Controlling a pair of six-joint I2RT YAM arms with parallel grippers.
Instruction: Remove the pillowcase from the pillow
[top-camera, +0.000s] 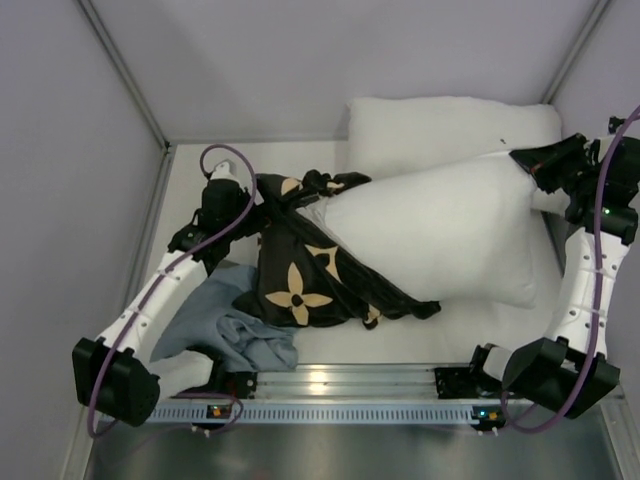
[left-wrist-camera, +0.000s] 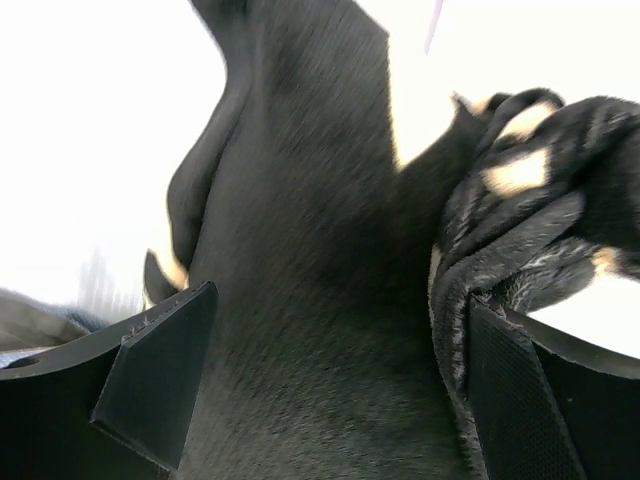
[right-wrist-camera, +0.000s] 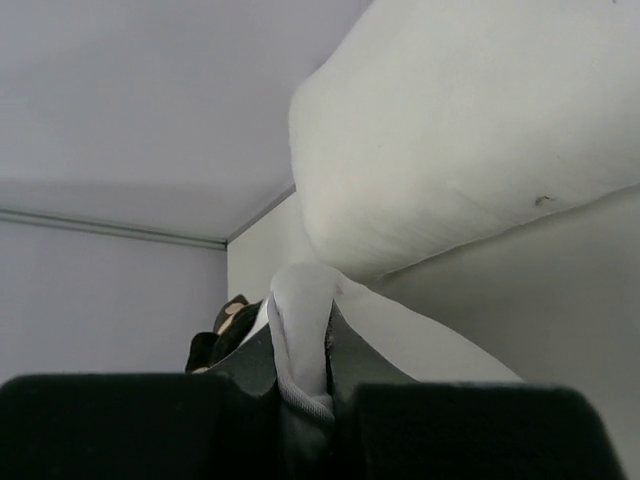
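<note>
LIFTED PILLOW, LOOSE COVER: The left claw (left-wrist-camera: 340, 330) stands spread wide. The black pile of the pillowcase (top-camera: 300, 275) lies loose between its fingers and drapes against one pad (left-wrist-camera: 520, 400), gripped by neither. The right claw (right-wrist-camera: 302, 385) is pressed together on a white corner of the pillow (top-camera: 430, 235), holding that end up off the counter (top-camera: 420, 345). The pillowcase sits bunched just ahead of the left claw, clinging only to the end of the pillow farthest from the right claw, so the job looks nearly done. To finish well, the left claw would want to close on a thick fold near the open hem rather than a single layer. It should then draw straight away from the right claw along the pillow's length, with the right claw's firm pinch as the anchor. A sideways tug risks dragging the pillow free or catching the blue-grey cloth (top-camera: 230, 335) beside the left arm. How much pillow is inside the fabric cannot be made out. The hem is lost in folds, the left wrist view is blurred and washed out, and a second pillow (top-camera: 440, 125) lies partly covered beyond.
</note>
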